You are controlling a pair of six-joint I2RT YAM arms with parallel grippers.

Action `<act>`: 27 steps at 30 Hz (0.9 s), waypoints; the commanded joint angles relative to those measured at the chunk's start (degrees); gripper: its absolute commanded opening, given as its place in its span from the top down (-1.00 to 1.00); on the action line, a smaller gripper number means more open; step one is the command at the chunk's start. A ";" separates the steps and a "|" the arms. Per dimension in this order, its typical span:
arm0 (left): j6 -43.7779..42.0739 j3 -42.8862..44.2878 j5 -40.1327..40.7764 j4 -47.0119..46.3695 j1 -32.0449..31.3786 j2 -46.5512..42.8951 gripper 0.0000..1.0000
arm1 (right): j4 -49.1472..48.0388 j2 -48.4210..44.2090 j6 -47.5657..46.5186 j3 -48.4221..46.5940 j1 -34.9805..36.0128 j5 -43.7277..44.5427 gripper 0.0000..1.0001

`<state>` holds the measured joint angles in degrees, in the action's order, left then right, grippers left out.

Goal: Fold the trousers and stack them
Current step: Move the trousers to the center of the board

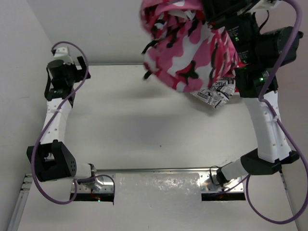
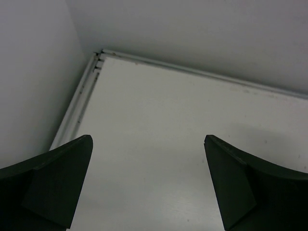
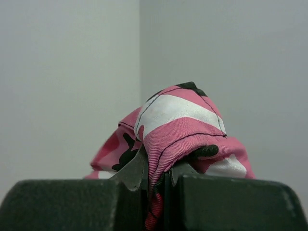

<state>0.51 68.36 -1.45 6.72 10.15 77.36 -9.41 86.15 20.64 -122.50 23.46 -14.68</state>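
The pink, white and black camouflage trousers (image 1: 185, 48) hang bunched high over the table's far right. My right gripper (image 3: 161, 175) is shut on a fold of this cloth (image 3: 180, 130), which bulges up between the fingers. In the top view those fingers are out of the picture. A white newsprint-patterned piece (image 1: 216, 94) shows under the bundle's lower edge; I cannot tell whether it hangs or lies on the table. My left gripper (image 2: 148, 140) stands wide open with nothing between its fingers, well above the bare table near the far left corner (image 2: 98, 53), and it also shows from above (image 1: 65, 67).
Walls close the table at the far side and the left. A metal rail (image 1: 115, 64) runs along the far edge and another (image 1: 159, 170) along the near edge. The right arm's white link (image 1: 267, 130) slants over the table's right side.
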 commanded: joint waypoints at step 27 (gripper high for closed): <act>4.77 9.60 -16.28 -5.75 12.62 4.90 -0.72 | 2.80 30.58 7.50 -8.40 24.35 -28.20 1.00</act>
<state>6.35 78.37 -8.93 5.06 23.20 82.59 -0.38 127.04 31.90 -130.19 49.67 -38.17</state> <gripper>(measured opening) 0.871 0.044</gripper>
